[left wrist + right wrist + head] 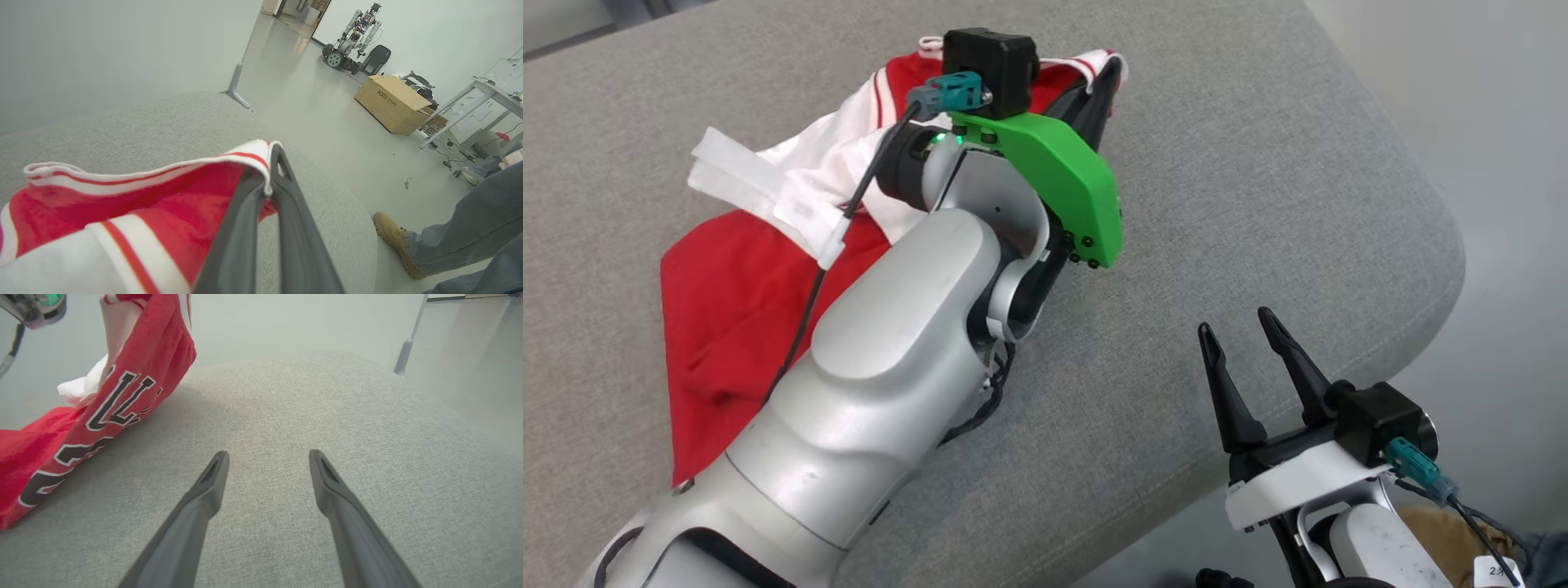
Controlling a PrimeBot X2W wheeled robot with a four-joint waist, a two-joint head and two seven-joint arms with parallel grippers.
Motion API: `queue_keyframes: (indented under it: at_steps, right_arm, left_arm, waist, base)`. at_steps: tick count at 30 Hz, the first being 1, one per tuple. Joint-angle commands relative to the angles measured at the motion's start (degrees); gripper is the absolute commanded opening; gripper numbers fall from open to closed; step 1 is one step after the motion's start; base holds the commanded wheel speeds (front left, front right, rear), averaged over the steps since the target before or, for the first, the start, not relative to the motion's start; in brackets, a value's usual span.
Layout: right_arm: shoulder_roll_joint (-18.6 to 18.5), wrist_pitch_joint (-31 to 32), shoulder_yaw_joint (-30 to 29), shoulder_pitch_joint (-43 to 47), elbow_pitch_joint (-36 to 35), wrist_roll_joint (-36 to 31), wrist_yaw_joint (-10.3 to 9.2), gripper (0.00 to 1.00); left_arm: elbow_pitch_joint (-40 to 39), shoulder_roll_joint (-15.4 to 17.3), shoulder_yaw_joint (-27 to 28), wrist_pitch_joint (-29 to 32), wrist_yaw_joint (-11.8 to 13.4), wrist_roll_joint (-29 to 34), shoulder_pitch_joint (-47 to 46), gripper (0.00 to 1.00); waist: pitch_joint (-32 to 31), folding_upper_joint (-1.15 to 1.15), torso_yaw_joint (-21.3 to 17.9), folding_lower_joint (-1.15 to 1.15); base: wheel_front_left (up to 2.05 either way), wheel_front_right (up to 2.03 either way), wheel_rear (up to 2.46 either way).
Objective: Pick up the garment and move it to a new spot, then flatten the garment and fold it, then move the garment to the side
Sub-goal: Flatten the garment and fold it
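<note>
The garment is a red and white jersey with black lettering, lying on the left half of the grey cushion. My left gripper is shut on the garment's white striped hem and holds that end lifted off the cushion. In the right wrist view the raised garment hangs at the upper left, its lower part resting on the fabric. My right gripper stands open near the cushion's front right edge with nothing between its fingers, well apart from the garment.
The cushion's rounded edge drops to a pale floor on the right. A person's leg and tan boot stand beside the cushion. Farther off are a cardboard box, a table and another robot.
</note>
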Motion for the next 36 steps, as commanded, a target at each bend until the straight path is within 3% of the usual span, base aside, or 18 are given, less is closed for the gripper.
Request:
queue_keyframes:
  at_steps: [1, 2, 8, 15, 18, 22, 28, 33, 36]
  right_arm:
    - [0.05, -0.19, 0.00, -1.01, 0.32, 0.56, -0.06, 1.00]
    - [0.03, -0.20, -0.23, -1.17, 0.61, 0.93, -0.06, 1.00]
    - [0.03, -0.19, -1.22, -1.35, 1.67, 0.56, -0.06, 1.00]
    - [-0.01, -0.19, -3.45, -0.37, 2.69, -1.39, -0.06, 1.00]
    - [-0.02, -0.20, -4.88, 0.38, 2.63, -2.87, -0.06, 1.00]
    - [-0.05, -0.20, -6.21, 1.60, 2.42, -4.85, -0.06, 1.00]
    - [-0.04, -0.19, -6.80, 2.14, 1.87, -7.38, -0.06, 1.00]
    - [-0.03, -0.19, -6.26, 1.01, 1.46, -8.08, -0.06, 1.00]
    - [-0.03, -0.20, -5.75, 0.97, 1.39, -8.17, -0.06, 1.00]
  left_arm:
    - [0.33, 0.29, -3.07, -3.28, 0.79, -3.09, -1.21, 0.38]
    - [0.68, 0.30, -4.76, -4.10, 0.73, -4.61, -1.06, 1.00]
    - [4.26, 0.24, -12.32, -4.01, -0.18, -8.01, 0.08, 1.00]
    - [2.70, 0.71, -18.28, -2.60, -4.62, -9.83, 0.56, 1.00]
    - [1.11, 3.79, -18.30, -4.38, -4.31, -8.64, 1.76, 1.00]
    - [-1.44, 9.62, -16.61, -5.70, -2.13, -8.67, 3.90, 1.00]
    - [-0.24, 18.22, -12.92, -0.62, -0.11, -14.20, 7.21, 1.00]
    - [3.66, 20.48, -7.68, 4.27, -0.56, -22.23, 7.83, 1.00]
    - [6.15, 21.92, -6.78, 5.96, -0.86, -23.25, 6.35, 1.00]
  waist:
    - [2.75, 0.00, -2.25, 0.00]
    - [2.96, 0.00, -2.20, 0.00]
    - [3.01, 0.00, -0.58, 0.00]
    - [1.08, 0.00, 4.51, 0.00]
    - [-0.84, 0.00, 6.83, 0.00]
    - [-2.90, 0.00, 9.57, 0.00]
    - [-3.45, 0.00, 12.36, 0.00]
    - [-2.23, 0.00, 12.78, 0.00]
    - [-1.39, 0.00, 12.62, 0.00]
  base:
    - [0.00, 0.00, 0.00]
    - [0.00, 0.00, 0.00]
    - [0.00, 0.00, 0.00]
    - [0.00, 0.00, 0.00]
    - [0.00, 0.00, 0.00]
    - [0.00, 0.00, 0.00]
    - [0.00, 0.00, 0.00]
    - [0.00, 0.00, 0.00]
    - [0.00, 0.00, 0.00]
